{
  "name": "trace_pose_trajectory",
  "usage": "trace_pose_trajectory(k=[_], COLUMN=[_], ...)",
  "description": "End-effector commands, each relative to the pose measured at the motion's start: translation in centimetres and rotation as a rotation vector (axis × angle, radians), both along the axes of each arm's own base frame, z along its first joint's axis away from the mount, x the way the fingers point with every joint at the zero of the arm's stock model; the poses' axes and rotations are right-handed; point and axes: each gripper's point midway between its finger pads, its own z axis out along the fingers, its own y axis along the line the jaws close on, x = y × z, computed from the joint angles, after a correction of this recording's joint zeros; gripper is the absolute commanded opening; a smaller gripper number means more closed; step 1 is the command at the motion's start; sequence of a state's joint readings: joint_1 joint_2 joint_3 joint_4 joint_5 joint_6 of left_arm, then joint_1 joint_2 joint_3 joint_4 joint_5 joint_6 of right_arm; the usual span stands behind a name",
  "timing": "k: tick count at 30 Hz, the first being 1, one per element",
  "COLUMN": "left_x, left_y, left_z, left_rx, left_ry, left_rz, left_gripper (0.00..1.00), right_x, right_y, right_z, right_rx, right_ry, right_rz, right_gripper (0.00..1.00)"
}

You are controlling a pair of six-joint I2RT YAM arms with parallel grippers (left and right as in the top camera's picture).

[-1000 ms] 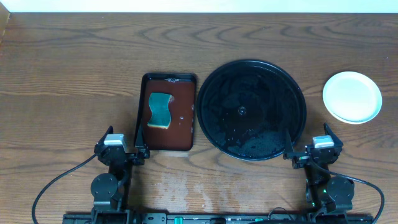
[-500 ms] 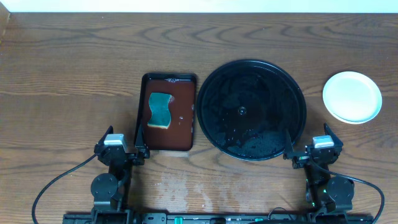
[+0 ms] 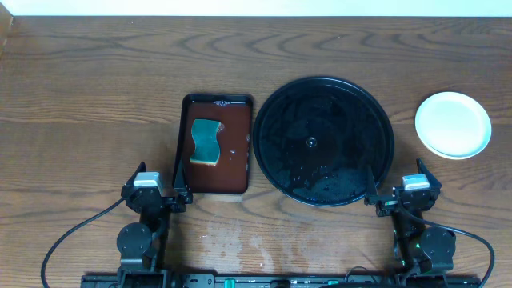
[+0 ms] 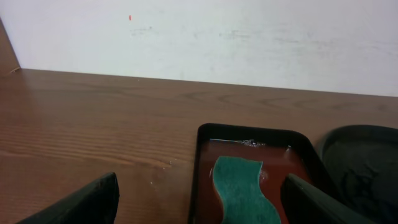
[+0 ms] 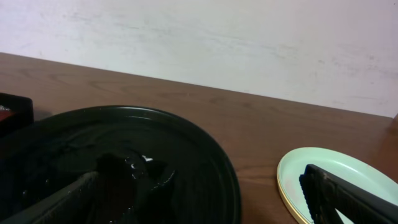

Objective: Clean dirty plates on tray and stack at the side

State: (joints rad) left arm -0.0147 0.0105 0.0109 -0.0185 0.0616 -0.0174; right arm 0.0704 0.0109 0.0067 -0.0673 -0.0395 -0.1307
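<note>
The round glossy black tray (image 3: 325, 140) lies right of centre with no plates on it; it also shows in the right wrist view (image 5: 155, 162). The plates (image 3: 453, 124) sit stacked on the table at the far right, a pale mint-white one on top with a yellow rim under it in the right wrist view (image 5: 339, 177). My left gripper (image 3: 158, 198) rests open at the front left, its fingers spread wide in the left wrist view (image 4: 199, 202). My right gripper (image 3: 398, 200) rests open at the front right, by the tray's near rim (image 5: 205, 199).
A rectangular dark-brown tray (image 3: 216, 144) stands left of the black tray, holding a teal sponge (image 3: 207, 142) and some water. The sponge shows in the left wrist view (image 4: 242, 190). A white wall runs behind the table's far edge.
</note>
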Motion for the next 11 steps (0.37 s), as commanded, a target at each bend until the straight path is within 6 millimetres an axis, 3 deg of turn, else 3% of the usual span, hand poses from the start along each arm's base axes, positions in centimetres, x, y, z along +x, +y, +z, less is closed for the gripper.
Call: trace_pose_trajectory(k=[1, 11], left_x=[-0.15, -0.15], left_y=[-0.30, -0.30], left_z=[-1.29, -1.29], left_rx=[0.018, 0.018], left_ry=[0.045, 0.045], left_rz=[-0.022, -0.022], left_gripper=[0.84, 0.83], right_x=[-0.04, -0.04], right_y=[0.14, 0.14], right_z=[-0.04, -0.04], right_rx=[0.017, 0.018], right_ry=[0.002, 0.002], right_rz=[0.002, 0.002], right_gripper=[0.99, 0.99])
